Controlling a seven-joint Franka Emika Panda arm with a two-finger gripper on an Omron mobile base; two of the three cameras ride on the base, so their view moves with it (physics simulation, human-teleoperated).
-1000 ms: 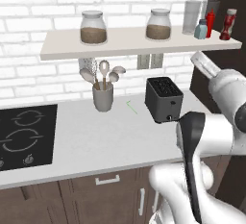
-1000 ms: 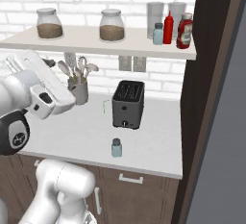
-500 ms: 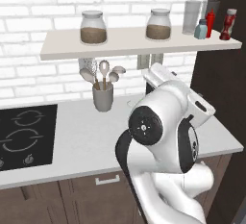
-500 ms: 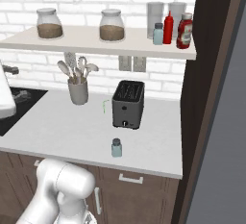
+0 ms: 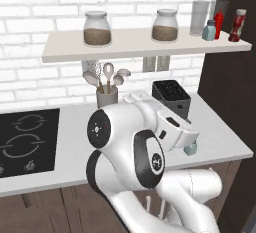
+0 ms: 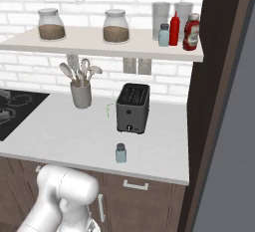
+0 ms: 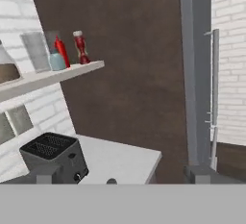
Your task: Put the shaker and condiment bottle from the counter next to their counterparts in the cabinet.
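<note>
The shaker (image 6: 120, 153) stands alone on the counter (image 6: 64, 136) near its front edge, in front of the toaster. In the left base view the shaker (image 5: 190, 149) peeks out just below my white hand. The condiment bottle (image 6: 191, 32) stands at the right end of the cabinet shelf (image 6: 99, 47), beside the red squeeze bottle (image 6: 174, 28) and the twin shaker (image 6: 164, 35). In the hand view my gripper (image 7: 120, 178) is open, its tips wide apart with nothing between them. The shaker's dark top (image 7: 111, 181) shows low between them.
A dark toaster (image 6: 133, 107) sits behind the shaker, and a utensil holder (image 6: 81, 94) stands to its left. Two jars (image 6: 116, 26) and two glasses (image 6: 161, 14) share the shelf. A tall dark brown panel (image 6: 209, 101) bounds the counter on the right. The cooktop (image 5: 25, 139) lies at the left.
The arm has swung down from near the shelf's right end and now is drawn back to the left, well above the counter. The jaws have stayed open. Nothing on the counter or shelf has moved.
</note>
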